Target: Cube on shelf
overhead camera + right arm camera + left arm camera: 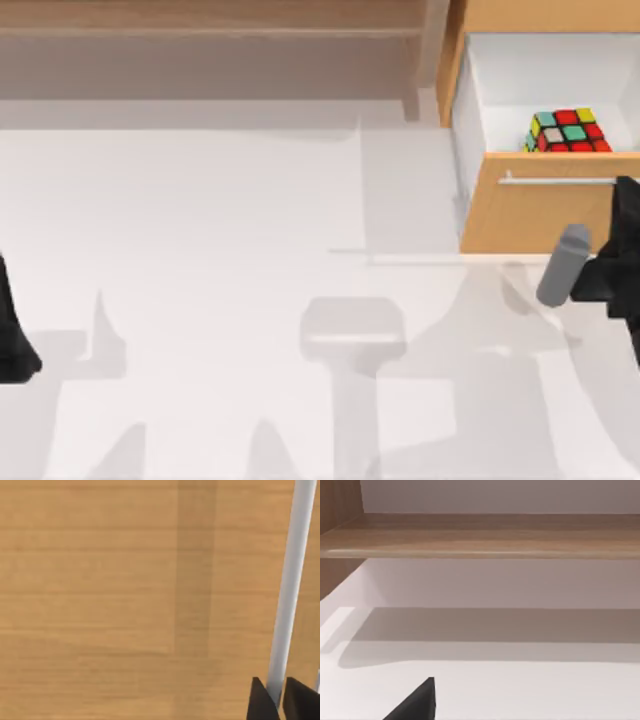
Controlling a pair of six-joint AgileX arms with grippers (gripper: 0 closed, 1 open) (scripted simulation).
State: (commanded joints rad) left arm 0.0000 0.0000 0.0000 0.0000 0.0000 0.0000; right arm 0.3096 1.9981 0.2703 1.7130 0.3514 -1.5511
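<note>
The cube (pixel 568 131), with red, green and yellow stickers on a black frame, lies inside the pulled-out white drawer (pixel 500 90) of the orange-tan cabinet at the back right. My right gripper (pixel 626 188) is at the right end of the drawer's metal bar handle (pixel 555 180). In the right wrist view the right gripper (pixel 276 692) has its two dark fingers shut on the handle (pixel 292 580), close against the drawer front (pixel 125 600). The long light-brown shelf (pixel 210 30) runs along the back left, and its board (pixel 480 535) is bare. My left arm (pixel 12 340) stays parked at the left edge.
The shelf's upright side panel (pixel 432 50) stands right beside the cabinet. The drawer front (pixel 535 215) juts out over the white table (pixel 250 260). My right arm's grey link (pixel 565 265) hangs in front of the drawer.
</note>
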